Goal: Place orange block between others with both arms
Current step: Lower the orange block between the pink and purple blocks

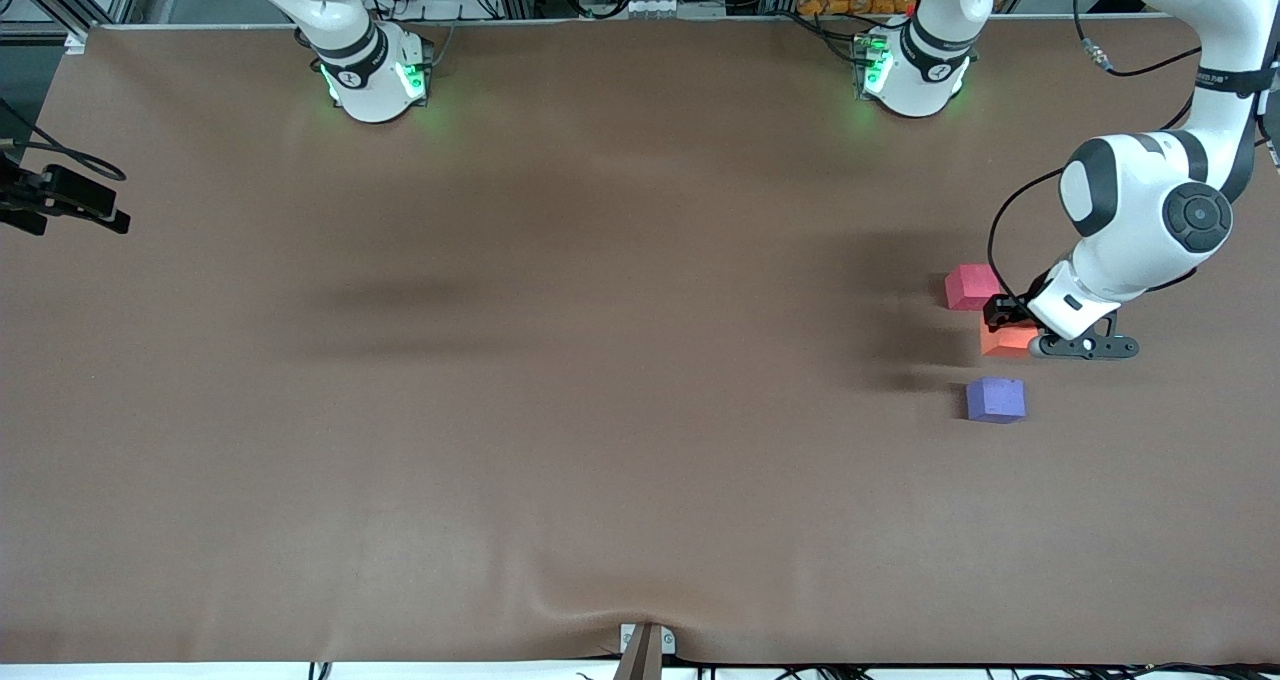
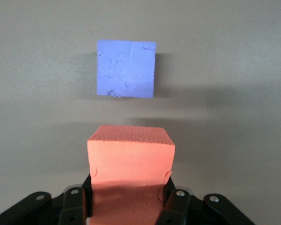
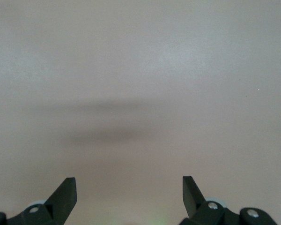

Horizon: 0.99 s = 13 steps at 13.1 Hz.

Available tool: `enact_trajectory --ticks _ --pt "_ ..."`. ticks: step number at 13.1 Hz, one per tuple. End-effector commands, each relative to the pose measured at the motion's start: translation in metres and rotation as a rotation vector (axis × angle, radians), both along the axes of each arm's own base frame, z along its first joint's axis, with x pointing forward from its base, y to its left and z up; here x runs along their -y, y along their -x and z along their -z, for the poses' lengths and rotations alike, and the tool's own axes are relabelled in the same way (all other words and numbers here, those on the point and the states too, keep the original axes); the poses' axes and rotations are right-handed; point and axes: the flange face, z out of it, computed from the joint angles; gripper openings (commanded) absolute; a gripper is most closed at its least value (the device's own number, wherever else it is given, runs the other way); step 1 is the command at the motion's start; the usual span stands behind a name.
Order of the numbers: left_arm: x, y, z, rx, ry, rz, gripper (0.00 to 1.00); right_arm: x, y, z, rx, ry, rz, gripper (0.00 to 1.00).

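While clamped between fingers of left gripper [image 1: 1010, 328], small bright orange foam cube [image 1: 1005, 340] sits mid-right in front view, between pinkish-red foam cube [image 1: 971, 287] above it in frame and purple-blue foam cube [image 1: 995, 400] below, apart from both. Left wrist view: orange cube [image 2: 130, 164] lower centre, gripped at both sides; purple-blue cube [image 2: 126, 68] upper centre. Right gripper [image 3: 129, 194], jaws spread wide and empty, hangs over bare brown table [image 3: 140, 70]; right arm waits.
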Motion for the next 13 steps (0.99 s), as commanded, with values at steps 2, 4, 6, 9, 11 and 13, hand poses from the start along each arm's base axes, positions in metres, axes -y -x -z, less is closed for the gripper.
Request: enact_trajectory --ticks 2,4,6,9,11,13 --pt "-0.005 0.004 0.017 0.005 -0.003 0.015 0.19 0.001 -0.002 -0.003 0.001 0.012 0.01 1.0" --pt "-0.007 0.002 0.03 0.014 -0.005 0.014 0.19 0.001 -0.004 -0.002 0.004 0.013 0.009 1.0" --pt "-0.007 0.001 0.046 0.013 -0.005 0.011 0.19 -0.001 -0.004 -0.002 0.009 0.013 0.006 1.0" --pt "-0.007 0.001 0.057 0.01 -0.005 0.011 0.19 0.001 -0.004 -0.003 0.012 0.012 0.009 1.0" --pt "-0.006 0.002 0.066 0.006 -0.006 0.012 0.2 0.0 -0.004 -0.005 0.015 0.01 0.009 1.0" --pt "-0.006 0.004 0.073 -0.006 -0.004 0.011 0.2 -0.001 -0.005 -0.005 0.017 0.01 0.008 1.0"
